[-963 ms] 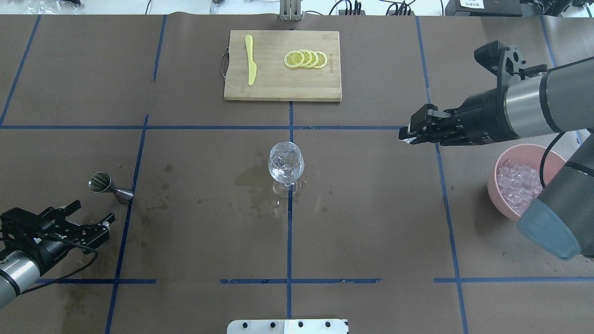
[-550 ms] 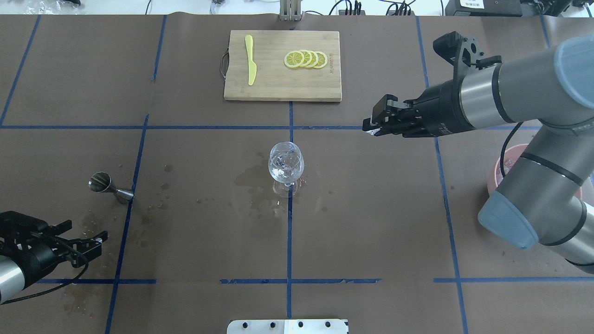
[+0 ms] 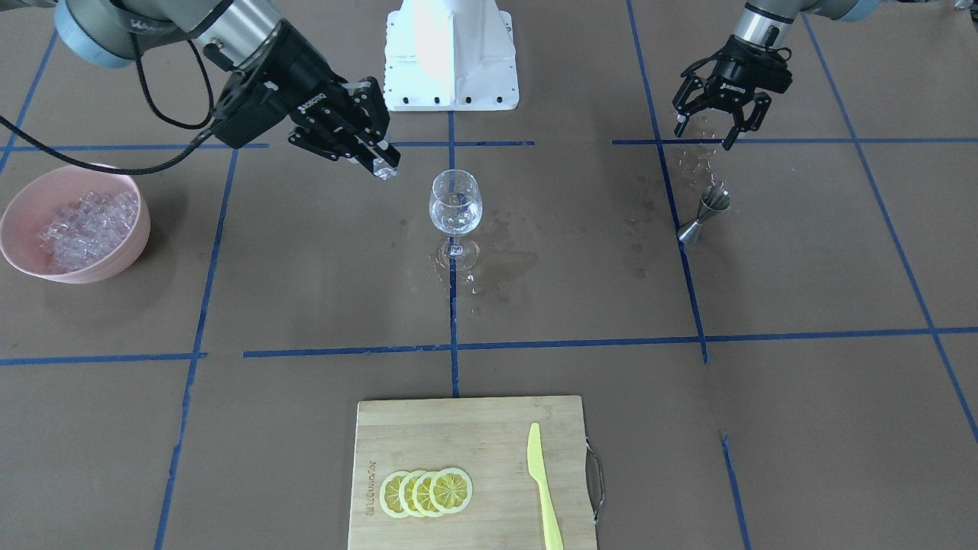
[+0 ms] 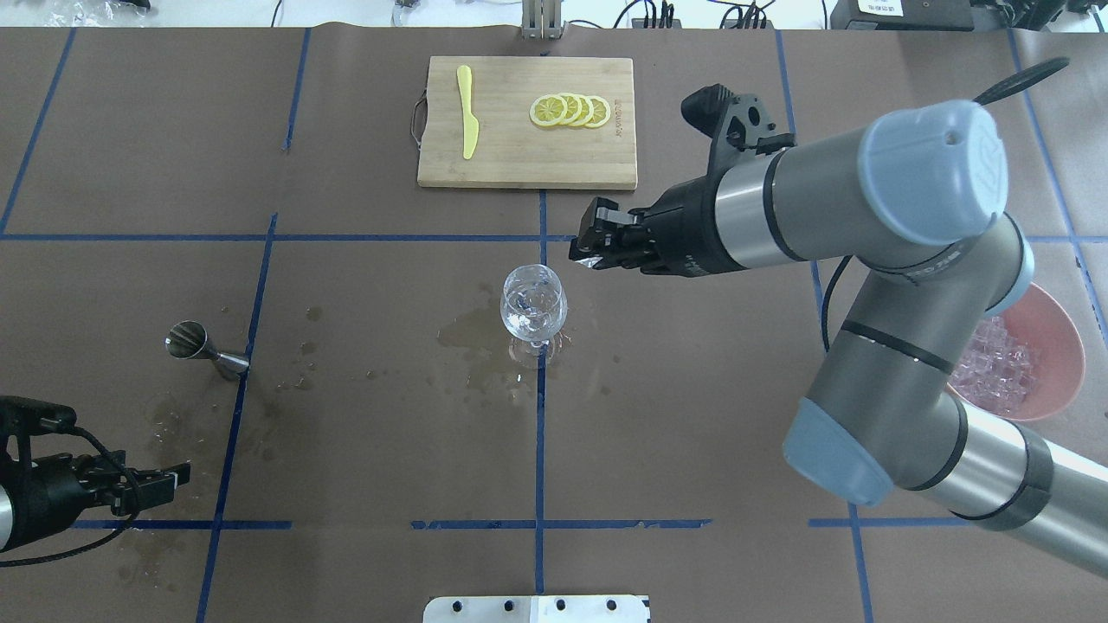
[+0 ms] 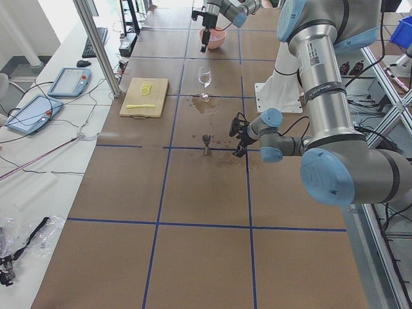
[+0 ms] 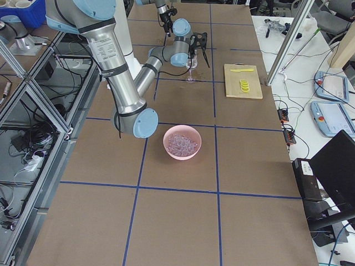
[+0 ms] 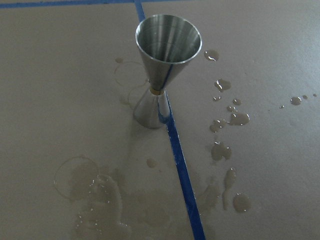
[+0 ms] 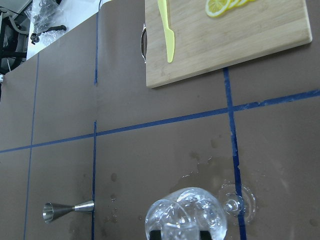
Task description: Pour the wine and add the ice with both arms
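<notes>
The wine glass (image 4: 534, 305) stands upright at the table's middle, with clear ice pieces and a little clear wine in its bowl (image 3: 455, 202). My right gripper (image 4: 589, 253) hovers just beyond and to the right of the rim, shut on one clear ice cube (image 3: 386, 173). The glass fills the bottom of the right wrist view (image 8: 186, 220). My left gripper (image 3: 714, 126) is open and holds nothing, back near the table's robot-side edge (image 4: 164, 480). The steel jigger (image 7: 162, 75) stands upright in front of it.
A pink bowl (image 4: 1069, 363) of ice (image 3: 84, 221) sits at the far right, partly behind my right arm. A bamboo cutting board (image 4: 519, 169) carries lemon slices (image 4: 571, 111) and a yellow knife (image 4: 467, 112). Wet spill patches (image 4: 472, 333) surround the glass and jigger (image 4: 203, 346).
My right arm has swung left from above the bowl side to the glass rim, carrying the ice cube. The left gripper has drawn back from the jigger toward the robot.
</notes>
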`<state>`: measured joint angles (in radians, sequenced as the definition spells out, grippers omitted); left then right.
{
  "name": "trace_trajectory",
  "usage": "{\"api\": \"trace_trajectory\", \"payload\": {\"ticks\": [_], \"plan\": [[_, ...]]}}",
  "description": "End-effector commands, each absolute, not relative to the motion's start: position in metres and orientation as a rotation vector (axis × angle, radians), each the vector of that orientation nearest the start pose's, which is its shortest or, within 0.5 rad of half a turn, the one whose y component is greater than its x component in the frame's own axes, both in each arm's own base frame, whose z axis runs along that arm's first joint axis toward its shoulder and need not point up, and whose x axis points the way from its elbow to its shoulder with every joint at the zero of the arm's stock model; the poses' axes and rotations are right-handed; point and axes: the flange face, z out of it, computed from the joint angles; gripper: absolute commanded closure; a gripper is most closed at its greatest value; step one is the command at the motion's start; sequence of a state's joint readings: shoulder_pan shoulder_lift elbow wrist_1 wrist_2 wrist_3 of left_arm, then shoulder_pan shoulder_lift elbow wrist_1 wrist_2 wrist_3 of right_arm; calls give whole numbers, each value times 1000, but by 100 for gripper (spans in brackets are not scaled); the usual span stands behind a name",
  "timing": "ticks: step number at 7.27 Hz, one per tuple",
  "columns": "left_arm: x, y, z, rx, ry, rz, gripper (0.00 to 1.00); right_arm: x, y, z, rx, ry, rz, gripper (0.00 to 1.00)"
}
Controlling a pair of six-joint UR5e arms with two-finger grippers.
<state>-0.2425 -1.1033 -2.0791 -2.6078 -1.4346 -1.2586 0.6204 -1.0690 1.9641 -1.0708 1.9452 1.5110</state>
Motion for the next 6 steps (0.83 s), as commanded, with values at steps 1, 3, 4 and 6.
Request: {"api": "trace_trajectory", "payload": {"ticks": [1, 3, 4, 6], "plan": [[266, -243, 482, 307, 1013, -22, 0, -439, -380, 143, 169, -1373, 199, 100], [255, -249, 466, 273, 1001, -31, 0, -445, -382, 141, 180, -1367, 209, 100], [256, -245, 454, 230, 1003, -10, 0, -456, -390, 135, 181, -1359, 216, 100], [252, -246, 453, 232, 1001, -19, 0, -459, -393, 132, 180, -1361, 223, 90]]}}
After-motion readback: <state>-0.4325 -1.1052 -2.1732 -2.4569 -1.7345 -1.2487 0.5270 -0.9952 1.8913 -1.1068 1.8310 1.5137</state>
